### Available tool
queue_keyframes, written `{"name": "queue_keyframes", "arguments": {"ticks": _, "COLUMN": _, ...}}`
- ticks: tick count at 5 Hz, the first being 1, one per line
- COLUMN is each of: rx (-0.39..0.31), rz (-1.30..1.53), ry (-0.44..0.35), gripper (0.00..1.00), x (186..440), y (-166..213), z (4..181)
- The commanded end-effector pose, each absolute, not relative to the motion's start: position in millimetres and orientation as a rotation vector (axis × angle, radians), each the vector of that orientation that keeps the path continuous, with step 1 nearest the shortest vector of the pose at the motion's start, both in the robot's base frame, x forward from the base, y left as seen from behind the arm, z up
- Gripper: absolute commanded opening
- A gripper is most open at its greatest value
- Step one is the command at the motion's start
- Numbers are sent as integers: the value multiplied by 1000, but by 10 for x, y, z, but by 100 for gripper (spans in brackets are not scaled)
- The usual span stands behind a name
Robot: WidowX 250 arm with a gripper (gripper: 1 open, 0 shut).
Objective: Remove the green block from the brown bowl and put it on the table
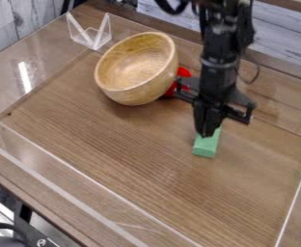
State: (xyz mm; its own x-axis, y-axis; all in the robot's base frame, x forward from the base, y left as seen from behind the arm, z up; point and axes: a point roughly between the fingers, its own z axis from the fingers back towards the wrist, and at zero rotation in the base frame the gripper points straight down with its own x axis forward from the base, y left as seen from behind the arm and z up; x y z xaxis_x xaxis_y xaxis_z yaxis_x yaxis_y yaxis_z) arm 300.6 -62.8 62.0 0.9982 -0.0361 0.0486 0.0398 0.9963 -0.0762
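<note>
Green block [207,142] lying on table [127,164], right of centre in view, far end partly covered by dark, motion-blurred gripper [215,118]. Pincer closed; whether it touches block, cannot tell. Farther back, brown bowl [135,68], left of gripper, well apart from block. Red object [181,84] just beside bowl's right side, partly hidden by gripper. Clear plastic piece [89,34] beyond bowl, toward far left.

We see the green block [207,144] with its far end hidden beneath the fingers [218,109]; the bowl [136,68] partly covers the red object [183,81].
</note>
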Motion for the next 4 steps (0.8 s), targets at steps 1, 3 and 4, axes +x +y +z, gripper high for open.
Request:
{"name": "queue_keyframes", "arguments": {"ticks": 1, "rx": -85, "rz": -40, "ry": -100, "gripper": 0, "x": 2943, "y": -474, "z": 839}}
{"name": "queue_keyframes", "arguments": {"ticks": 3, "rx": -88, "rz": -76, "ry": -92, "gripper": 0, "x": 2774, "y": -98, "z": 917}}
{"name": "queue_keyframes", "arguments": {"ticks": 4, "rx": -89, "rz": -106, "ry": -81, "gripper": 0, "x": 2679, "y": 233, "z": 919}}
